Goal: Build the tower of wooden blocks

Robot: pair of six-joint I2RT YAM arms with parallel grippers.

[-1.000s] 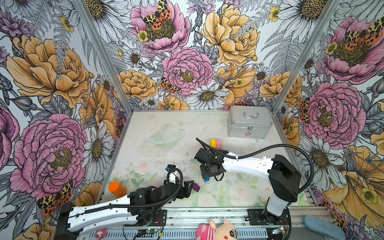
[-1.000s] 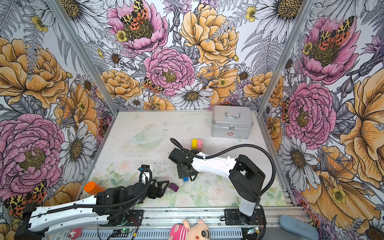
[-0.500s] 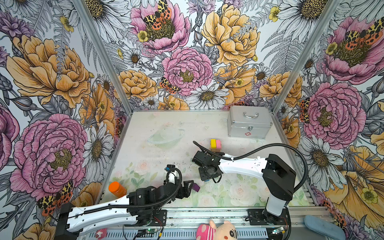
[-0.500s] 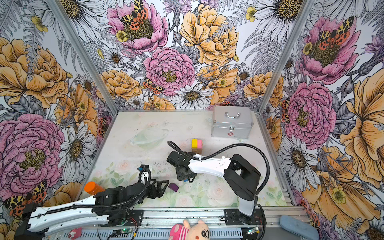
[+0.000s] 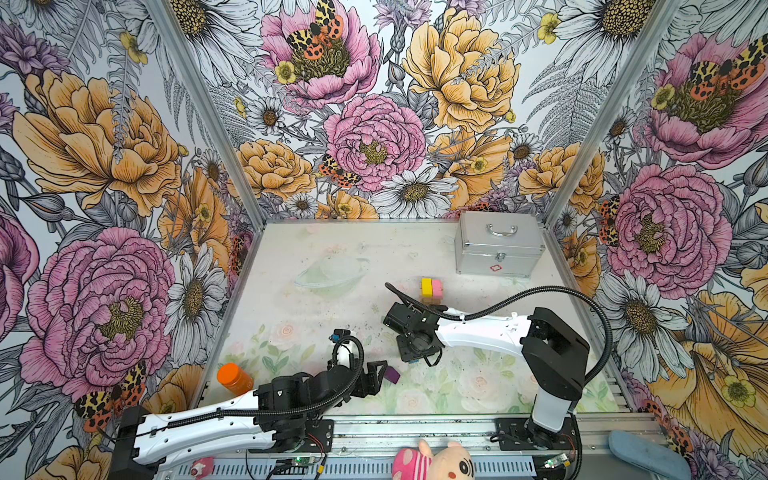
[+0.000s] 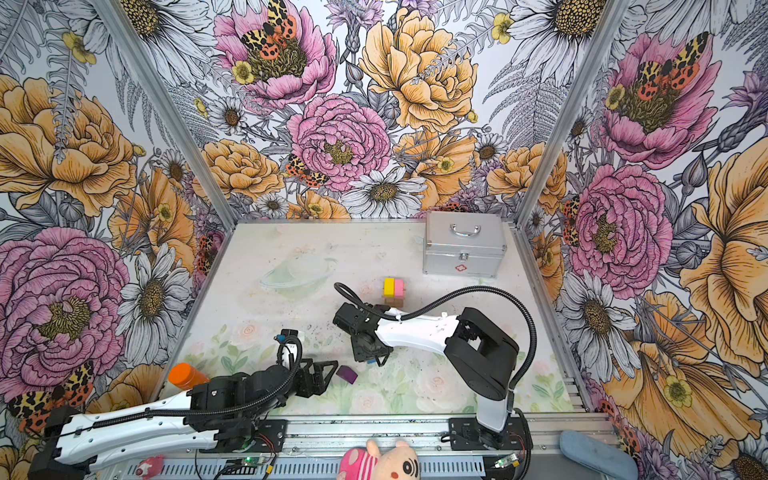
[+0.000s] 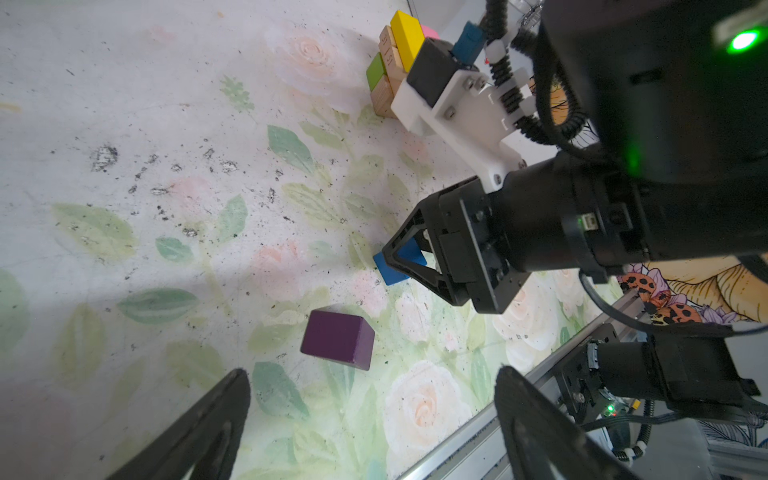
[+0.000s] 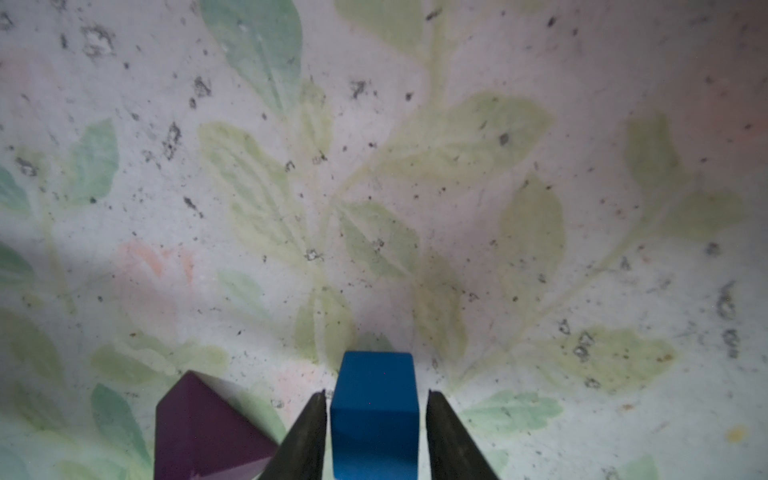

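Observation:
The tower (image 5: 431,289) (image 6: 394,287) stands mid-table: tan blocks and a green one below, a yellow and a pink block on top, as the left wrist view (image 7: 401,45) shows. My right gripper (image 8: 376,395) (image 5: 409,353) is low over a blue block (image 8: 374,411) (image 7: 392,268) lying on the mat. Its fingers stand on either side of the block with narrow gaps, so it is open. A purple block (image 7: 337,338) (image 5: 391,375) (image 8: 199,428) lies beside it. Just left of the purple block, my left gripper (image 7: 372,374) (image 5: 376,374) is wide open and empty.
A silver metal case (image 5: 498,249) stands at the back right. An orange-capped bottle (image 5: 233,377) lies at the front left beside my left arm. A plush toy (image 5: 436,459) sits on the front rail. The right arm's cable arcs just in front of the tower.
My right gripper shifted left and down onto the blue block, and its jaws narrowed around it. The left arm and the purple block stayed put.

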